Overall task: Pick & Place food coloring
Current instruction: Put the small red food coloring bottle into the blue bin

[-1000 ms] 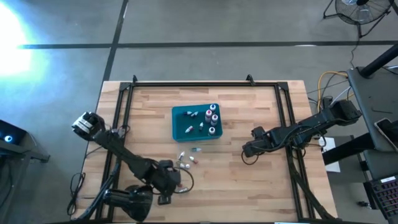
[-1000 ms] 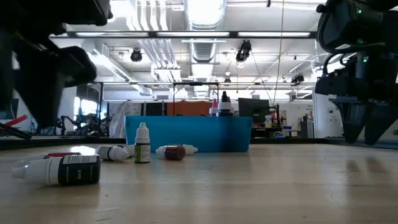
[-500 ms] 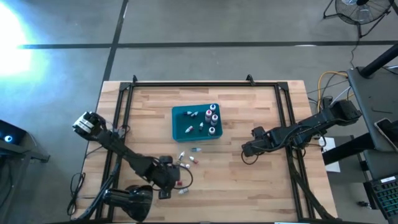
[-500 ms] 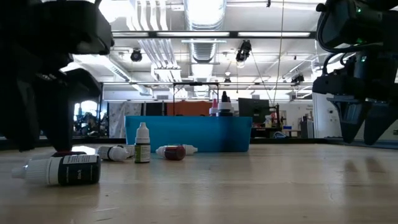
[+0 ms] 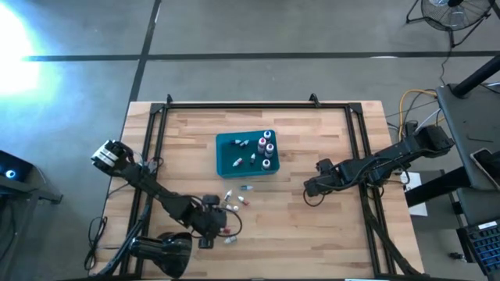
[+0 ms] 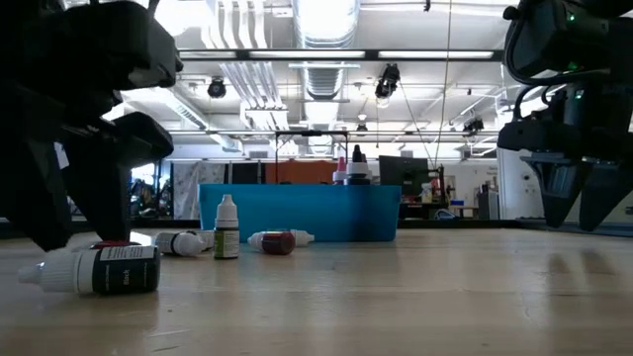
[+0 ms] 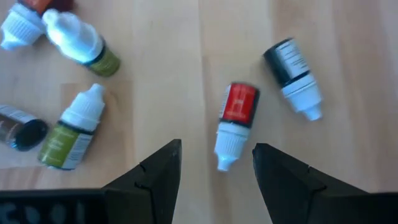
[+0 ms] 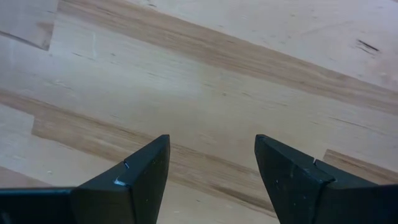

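My left gripper [image 7: 217, 149] is open and low over the table's near left part [image 5: 218, 226]. Its fingers stand on either side of the white cap of a red food coloring bottle [image 7: 235, 112], which lies on its side, and touch nothing. A black bottle [image 7: 291, 68] lies beside it, nearest the camera in the low view [image 6: 99, 269]. Two green-labelled bottles [image 7: 73, 127] and a dark one [image 7: 18, 124] lie close by. Several more bottles sit in the teal bin [image 5: 248, 154]. My right gripper [image 8: 211, 162] waits open over bare wood [image 5: 309, 190].
More loose bottles lie between the bin and my left gripper [image 5: 237, 199]; one small one stands upright [image 6: 226, 227]. A black rail frame [image 5: 234, 105] runs around the table. The wood to the right of the bin and around my right arm is bare.
My left gripper has come down toward the table over the lying bottles and has shifted a little toward the far edge, staying open. In the low view its fingers now reach down to table height behind the black bottle. The bottles have not moved.
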